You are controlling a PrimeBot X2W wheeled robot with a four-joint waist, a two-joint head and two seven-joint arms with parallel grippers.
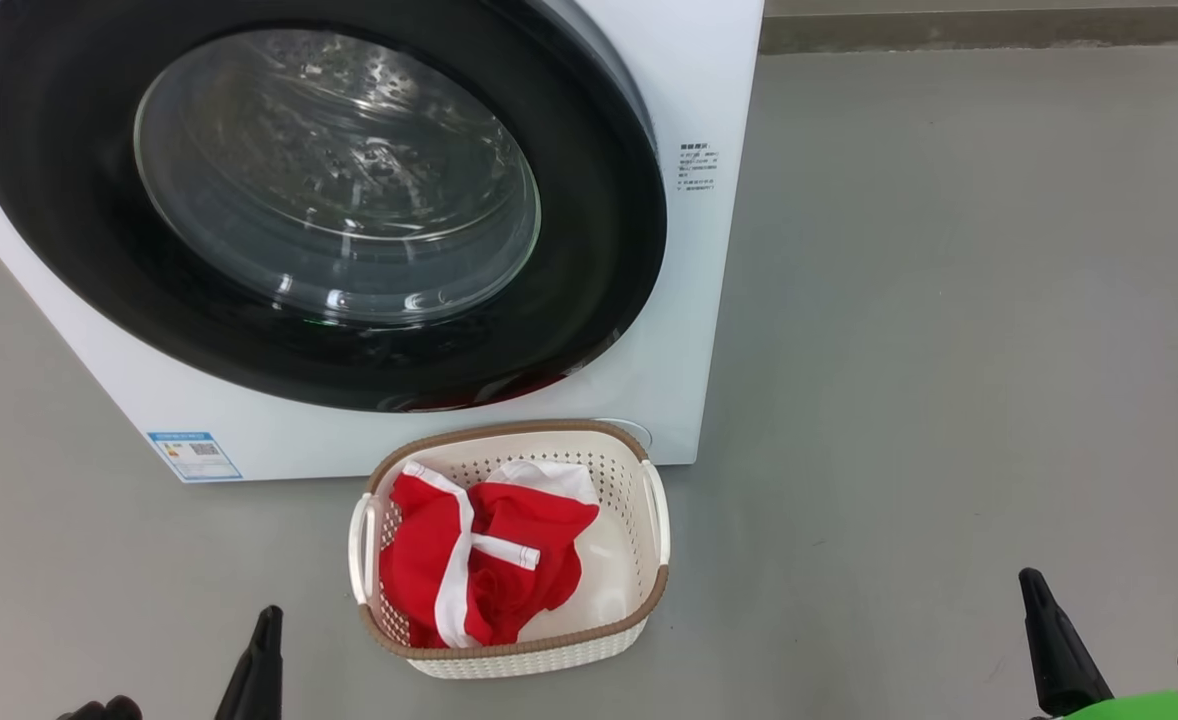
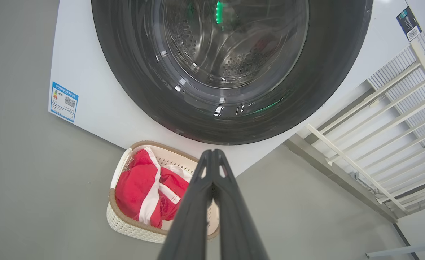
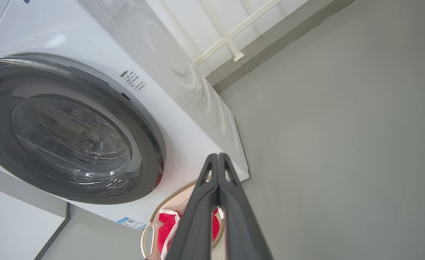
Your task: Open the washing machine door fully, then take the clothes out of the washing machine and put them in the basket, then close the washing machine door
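The washing machine point(image 1: 689, 90) stands ahead, its round black-rimmed door point(image 1: 319, 190) lying flat against the front. Through the glass I see the bare steel drum point(image 2: 230, 47). On the floor just before the machine sits the cream basket point(image 1: 639, 580), and red clothes point(image 1: 479, 570) with white stripes lie inside it, toward its left side. My left gripper point(image 1: 264, 640) is low at the left, shut and empty, short of the basket. My right gripper point(image 1: 1044, 625) is low at the right, also shut and empty. In the wrist views each pair of fingers point(image 2: 212, 169) point(image 3: 218, 169) is pressed together.
Grey floor point(image 1: 949, 350) spreads to the right of the machine. A white slatted rack point(image 2: 396, 119) stands beside the machine along the wall. A blue sticker point(image 1: 194, 455) marks the machine's lower left corner.
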